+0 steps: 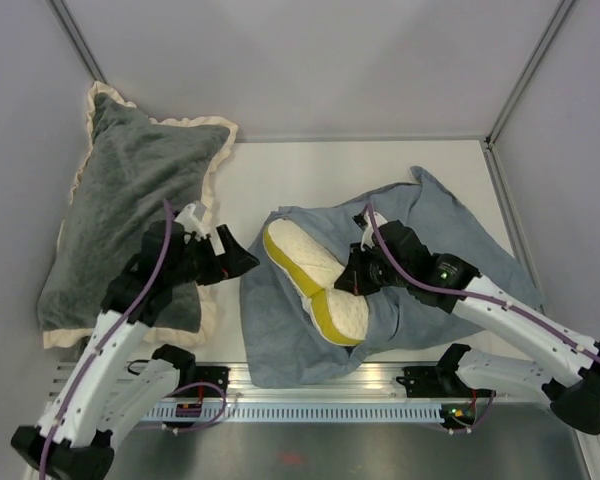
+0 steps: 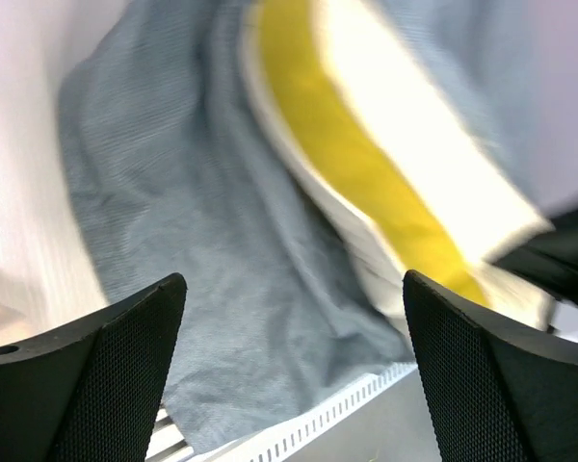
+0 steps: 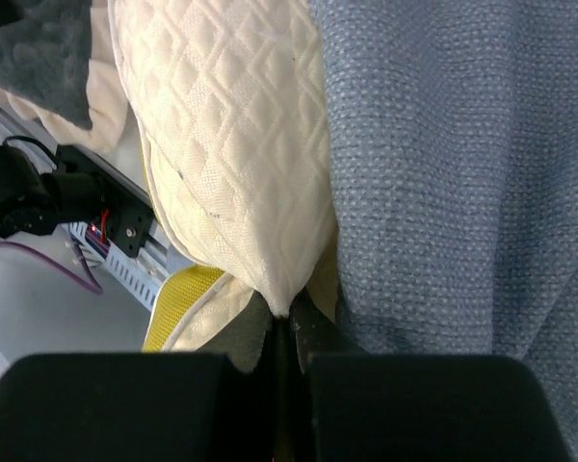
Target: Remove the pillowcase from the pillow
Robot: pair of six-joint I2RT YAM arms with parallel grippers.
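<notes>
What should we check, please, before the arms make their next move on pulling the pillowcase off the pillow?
1. Right gripper pinching the cream-white quilted pillow: ok, shut on a fold of it.
2. Left gripper gripping the grey-blue cloth pillowcase: not ok; it is open above the cloth and holds nothing.
3. Pillow partly out: ok; its yellow-green edge band is exposed.
4. How much of the pillow remains inside: cannot tell.
5. Dark grey plush pillow out of the way: ok; it lies to the left, apart from the pillowcase.
</notes>
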